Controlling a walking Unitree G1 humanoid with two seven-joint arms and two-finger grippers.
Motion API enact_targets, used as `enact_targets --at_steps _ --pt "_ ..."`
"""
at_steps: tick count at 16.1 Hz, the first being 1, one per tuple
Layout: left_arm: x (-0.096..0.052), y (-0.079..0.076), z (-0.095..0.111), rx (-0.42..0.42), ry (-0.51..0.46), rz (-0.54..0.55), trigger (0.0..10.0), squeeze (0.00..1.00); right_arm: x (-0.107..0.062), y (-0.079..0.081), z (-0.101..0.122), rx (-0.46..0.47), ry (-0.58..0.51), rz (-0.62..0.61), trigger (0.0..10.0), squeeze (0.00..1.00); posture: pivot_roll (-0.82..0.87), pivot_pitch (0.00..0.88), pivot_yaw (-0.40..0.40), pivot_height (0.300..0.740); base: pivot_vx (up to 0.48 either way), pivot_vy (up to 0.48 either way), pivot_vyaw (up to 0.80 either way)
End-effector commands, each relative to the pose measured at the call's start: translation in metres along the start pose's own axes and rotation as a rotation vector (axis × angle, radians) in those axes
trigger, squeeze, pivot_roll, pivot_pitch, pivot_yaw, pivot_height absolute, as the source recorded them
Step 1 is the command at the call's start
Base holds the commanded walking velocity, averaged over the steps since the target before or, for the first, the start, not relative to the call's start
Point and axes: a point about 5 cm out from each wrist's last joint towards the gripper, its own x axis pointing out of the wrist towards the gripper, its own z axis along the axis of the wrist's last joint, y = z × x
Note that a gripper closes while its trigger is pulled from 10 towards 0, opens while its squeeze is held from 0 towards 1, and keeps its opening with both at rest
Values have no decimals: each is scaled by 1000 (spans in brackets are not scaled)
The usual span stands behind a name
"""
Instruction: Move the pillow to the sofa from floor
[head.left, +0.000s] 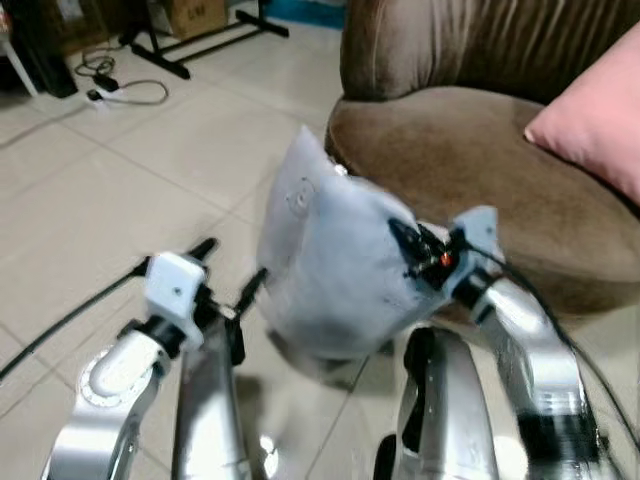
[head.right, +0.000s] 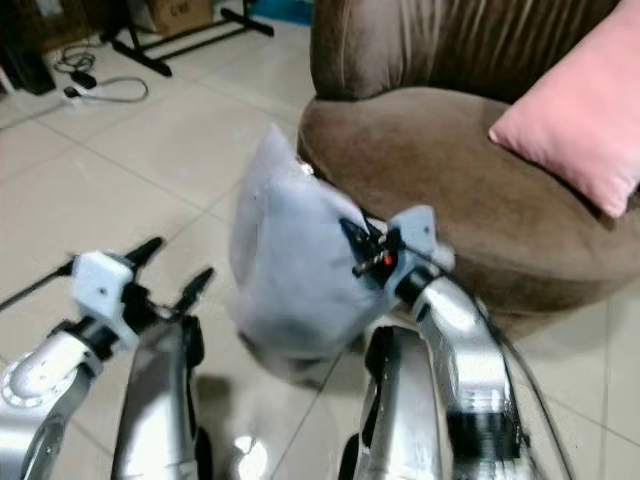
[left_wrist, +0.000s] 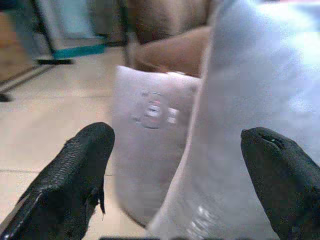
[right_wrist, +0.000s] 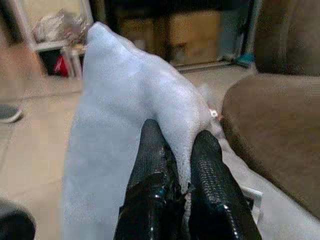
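A pale grey fabric pillow (head.left: 330, 265) is held above the beige tiled floor (head.left: 110, 180), beside the brown velvet sofa (head.left: 470, 160). The right gripper (right_wrist: 181, 150) jaws are pinched on it; the left gripper (left_wrist: 175, 165) jaws are spread wide. Its lower edge is blurred.

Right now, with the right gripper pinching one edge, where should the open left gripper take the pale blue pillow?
Grip the free left edge of the pale blue fabric pillow, coming from the robot's left. It hangs upright from the right gripper, and the left gripper already faces that edge.

Pale blue-grey pillow (head.left: 325, 270), brown sofa (head.left: 470, 150), pink cushion (head.left: 595, 125), beige floor tiles (head.left: 110, 190)
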Motion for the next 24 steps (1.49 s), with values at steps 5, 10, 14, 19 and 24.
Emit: enact_targets --at_steps 5,10,14,19,24 --pt "10 -6 3 3 -33 19 10000 0 -12 6 27 54 -146 -184 10000 0 10 0 17 405 0 0 0" --pt "17 -10 -1 29 -31 111 10000 0 4 15 40 4 -107 -204 10000 0 26 0 -55 465 0 0 0" --pt "17 -12 -1 32 -34 149 10000 0 2 14 32 36 -61 -215 10000 0 36 0 -76 495 0 0 0" --pt "23 -18 4 17 -69 134 10000 0 -5 8 32 44 -63 -264 10000 0 13 0 -52 545 0 0 0" --pt "30 -21 4 63 -62 83 10000 0 -11 -3 44 19 -113 -333 10000 0 -6 0 -25 595 0 0 0"
